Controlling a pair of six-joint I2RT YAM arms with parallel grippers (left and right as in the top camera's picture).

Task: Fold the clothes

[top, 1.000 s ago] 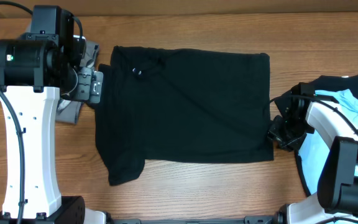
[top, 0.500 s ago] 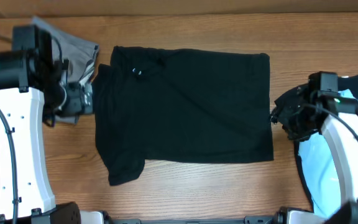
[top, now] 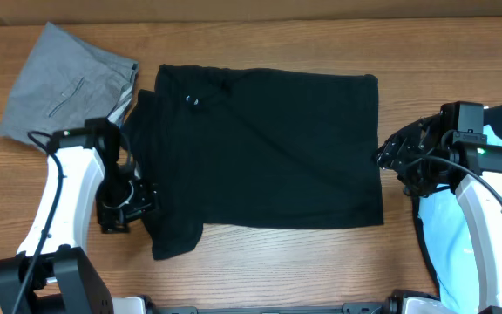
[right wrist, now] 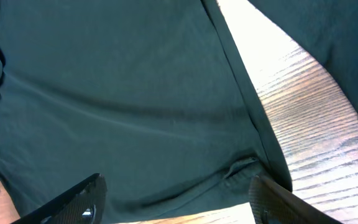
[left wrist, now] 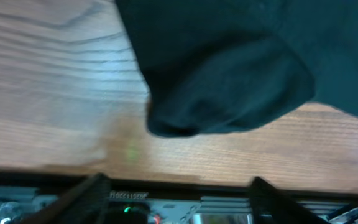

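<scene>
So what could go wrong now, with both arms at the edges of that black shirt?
1. The left gripper hovers open by the sleeve, which lies curled rather than flat. It might pinch only one layer and drag the black shirt crooked.
2. The right gripper is open at the shirt's right edge, and its arm passes over the light blue tee, which it could snag.

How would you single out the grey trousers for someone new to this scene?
Start at the large black shirt spread flat mid-table. Off its far left corner lie the grey trousers, folded flat on the wood. They are the only grey garment; the tee at the right edge is light blue.
</scene>
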